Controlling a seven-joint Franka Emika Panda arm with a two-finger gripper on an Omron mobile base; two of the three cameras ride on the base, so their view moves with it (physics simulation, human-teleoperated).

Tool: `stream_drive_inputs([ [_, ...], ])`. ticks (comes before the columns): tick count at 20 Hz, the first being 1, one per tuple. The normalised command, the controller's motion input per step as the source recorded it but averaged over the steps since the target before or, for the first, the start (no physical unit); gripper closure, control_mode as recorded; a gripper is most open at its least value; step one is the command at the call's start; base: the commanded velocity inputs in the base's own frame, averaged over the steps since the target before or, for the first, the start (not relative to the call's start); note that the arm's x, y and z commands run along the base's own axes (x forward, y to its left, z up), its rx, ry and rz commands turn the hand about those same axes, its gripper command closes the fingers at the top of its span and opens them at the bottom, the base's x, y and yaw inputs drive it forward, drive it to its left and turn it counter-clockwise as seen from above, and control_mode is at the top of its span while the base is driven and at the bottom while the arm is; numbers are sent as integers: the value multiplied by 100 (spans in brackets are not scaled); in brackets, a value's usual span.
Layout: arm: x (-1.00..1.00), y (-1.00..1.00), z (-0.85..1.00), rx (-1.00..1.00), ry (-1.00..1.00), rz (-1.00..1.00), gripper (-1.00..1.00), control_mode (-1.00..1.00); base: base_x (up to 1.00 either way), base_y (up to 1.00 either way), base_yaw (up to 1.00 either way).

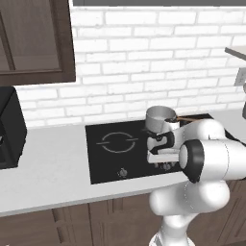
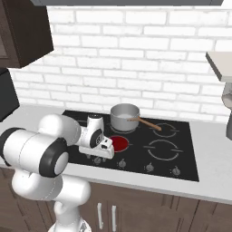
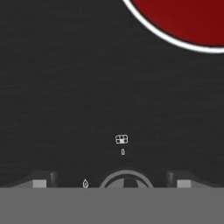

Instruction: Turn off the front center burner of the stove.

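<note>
1. Pincer point(image 3: 112, 183) position: it is held low over the front edge of the stove point(image 2: 181, 154), its two dark tips set apart on either side of a silver knob point(image 3: 126, 180) seen at the bottom of the hand view; nothing is clamped yet.
2. The front center burner point(image 2: 119, 143) is seen glowing solid red, just behind the hand and in front of the grey pot point(image 2: 124, 116) (a wooden handle juts from the pot toward the right).
3. A small zone diagram and a "0" mark point(image 3: 122, 152) are printed just above the knob, so it is judged to be the control for that burner, though this cannot be confirmed from the print alone.
4. For the step in hand, the tips are best lowered evenly until the knob sits squarely between them, then closed firmly before any twist is begun.
5. The turn should be made about the knob's own axis, toward the "0" mark, with no sideways drag.
6. Success would be shown by the red glow fading to a thin grey ring.
</note>
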Motion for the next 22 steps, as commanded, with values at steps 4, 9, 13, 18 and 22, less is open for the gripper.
stream_drive_inputs([
  [4, 3, -8, -11, 0, 0, 0, -100, -100, 0, 0, 0],
  [9, -2, -25, 0, 1, -1, 0, -100, -100, 0, 0, 0],
  [13, 0, 0, 0, 0, 0, 0, -100, -100, 0, 0, 0],
  [18, -2, 20, -5, -4, 1, 0, -100, -100, 0, 0, 0],
  [22, 0, 2, 0, 0, 0, 0, -100, -100, 0, 0, 0],
])
